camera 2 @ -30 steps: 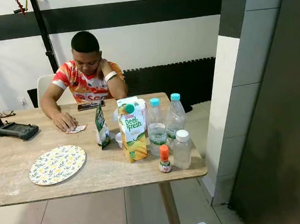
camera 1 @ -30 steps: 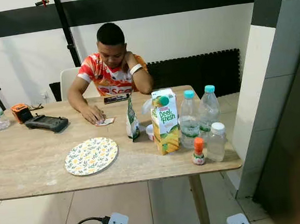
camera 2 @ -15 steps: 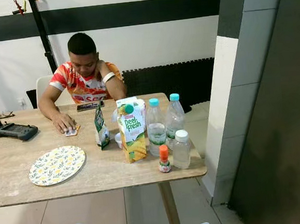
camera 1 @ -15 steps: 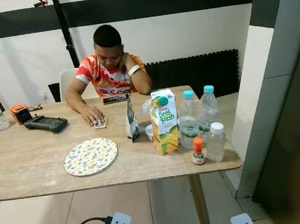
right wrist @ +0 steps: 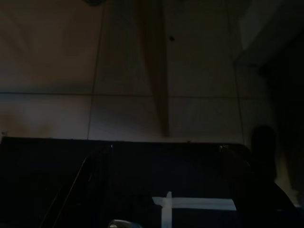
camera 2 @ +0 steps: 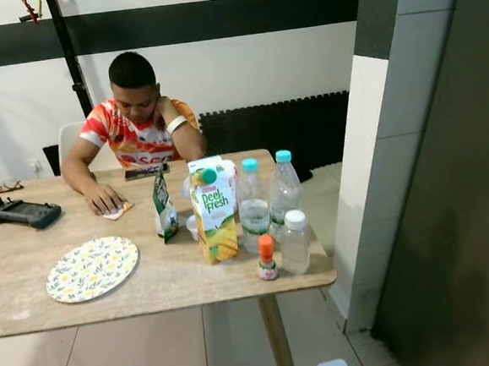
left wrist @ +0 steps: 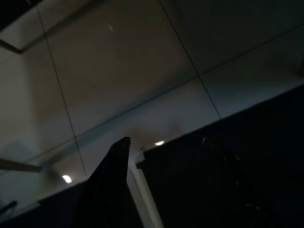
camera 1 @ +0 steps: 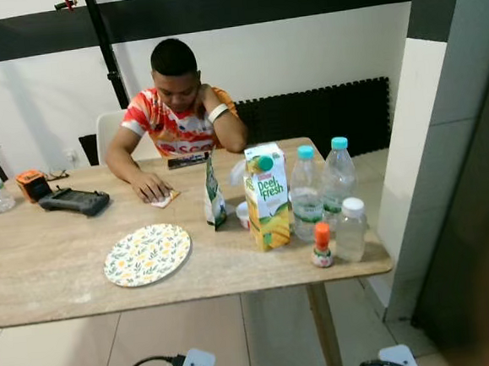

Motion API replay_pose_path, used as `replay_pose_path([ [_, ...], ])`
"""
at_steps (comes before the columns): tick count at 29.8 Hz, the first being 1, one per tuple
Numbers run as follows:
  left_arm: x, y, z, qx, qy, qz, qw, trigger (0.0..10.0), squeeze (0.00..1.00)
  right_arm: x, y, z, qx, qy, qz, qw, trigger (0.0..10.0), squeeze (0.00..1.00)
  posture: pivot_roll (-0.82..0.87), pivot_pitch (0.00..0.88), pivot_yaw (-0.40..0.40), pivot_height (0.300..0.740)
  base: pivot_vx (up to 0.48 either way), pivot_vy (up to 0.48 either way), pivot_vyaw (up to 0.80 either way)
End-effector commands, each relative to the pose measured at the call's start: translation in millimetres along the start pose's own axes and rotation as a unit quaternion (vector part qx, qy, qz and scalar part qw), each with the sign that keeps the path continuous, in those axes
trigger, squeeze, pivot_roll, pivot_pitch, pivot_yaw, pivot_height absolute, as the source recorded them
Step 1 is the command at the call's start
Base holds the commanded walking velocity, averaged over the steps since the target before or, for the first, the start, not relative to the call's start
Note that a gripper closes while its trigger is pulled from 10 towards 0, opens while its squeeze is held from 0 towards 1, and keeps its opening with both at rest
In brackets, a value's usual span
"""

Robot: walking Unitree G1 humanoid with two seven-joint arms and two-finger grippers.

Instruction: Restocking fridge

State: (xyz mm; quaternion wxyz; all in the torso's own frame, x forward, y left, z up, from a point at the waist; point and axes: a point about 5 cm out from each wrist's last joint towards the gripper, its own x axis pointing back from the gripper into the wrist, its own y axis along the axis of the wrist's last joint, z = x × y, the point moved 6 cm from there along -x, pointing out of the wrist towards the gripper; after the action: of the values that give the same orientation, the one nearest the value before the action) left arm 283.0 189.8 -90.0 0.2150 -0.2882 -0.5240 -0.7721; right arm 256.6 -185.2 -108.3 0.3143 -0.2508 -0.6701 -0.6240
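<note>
We see the yellow-green "Deel Fresh" juice carton (camera 1: pixel 268 200) upright on the wooden desk (camera 1: pixel 56 266), three o'clock of the floral plate (camera 1: pixel 148 254); we cannot tell either hand's opening.

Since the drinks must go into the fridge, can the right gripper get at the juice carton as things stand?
Probably not yet. The juice carton stands on the table beyond its near edge, while the right gripper hangs low over floor tiles. Nothing blocks the carton's near side.
</note>
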Motion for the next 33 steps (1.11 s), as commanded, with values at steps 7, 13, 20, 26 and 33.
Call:
replay_pose_path([
  [7,1.6,1,32.0,-0.007,0.019,-0.008,1.0,10.0,0.0,-2.9,79,17.7,0.029,0.116,-0.095,0.988,10.0,0.0,-0.09,0.057,0.048,0.74,0.0,0.0,0.0],
  [13,2.5,6,24.7,-0.006,0.015,-0.031,0.999,10.0,0.0,5.1,104,39.2,0.09,0.209,-0.12,0.966,10.0,0.0,-0.09,0.078,0.029,0.74,0.0,0.0,0.0],
  [20,5.0,7,18.1,-0.013,0.012,-0.051,0.999,10.0,0.0,22.2,124,66.1,0.095,0.325,-0.143,0.93,10.0,0.0,-0.08,0.098,0.02,0.74,0.0,0.0,0.0],
  [26,6.1,19,22.2,-0.011,0.018,-0.08,0.997,10.0,0.0,69.4,160,88.8,0.058,0.481,-0.181,0.856,10.0,0.0,-0.08,0.104,0.008,0.74,0.0,0.0,0.0],
  [33,12.8,41,5.9,-0.034,-0.036,-0.152,0.987,10.0,0.0,111.5,213,86.0,0.006,0.538,-0.262,0.801,10.0,0.09,-0.09,0.107,0.015,0.74,0.0,0.0,0.0],
])
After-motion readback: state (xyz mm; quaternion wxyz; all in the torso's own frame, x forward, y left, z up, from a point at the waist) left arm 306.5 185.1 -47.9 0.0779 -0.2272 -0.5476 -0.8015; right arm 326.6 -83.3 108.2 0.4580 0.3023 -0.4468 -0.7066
